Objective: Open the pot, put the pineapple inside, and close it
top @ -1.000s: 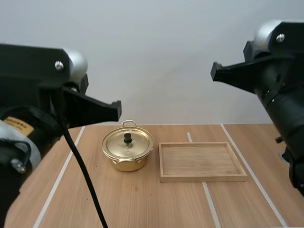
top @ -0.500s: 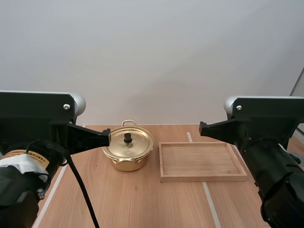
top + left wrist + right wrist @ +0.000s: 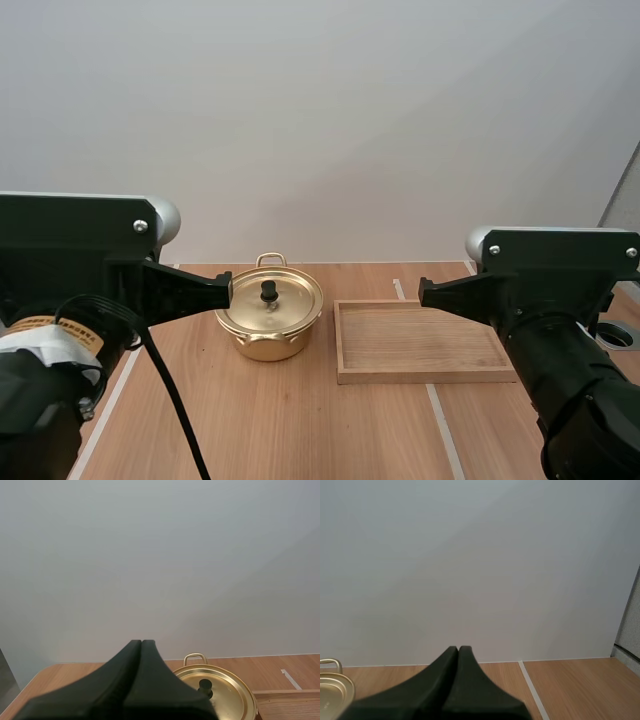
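1. Since a second ago the left gripper (image 3: 141, 642) and right gripper (image 3: 458, 649) have dropped level; each is pressed together, empty.
2. Farther along the worktop (image 3: 300, 430), the lidded pot (image 3: 266, 343) stands just left of the tray (image 3: 420, 376).
3. Its lid (image 3: 290, 303) looks light, stiff and slick, so pinch the black knob (image 3: 268, 291).

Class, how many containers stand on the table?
2: the gold pot, lid on, at the left; the wooden tray just right of it. The arms may hide others.
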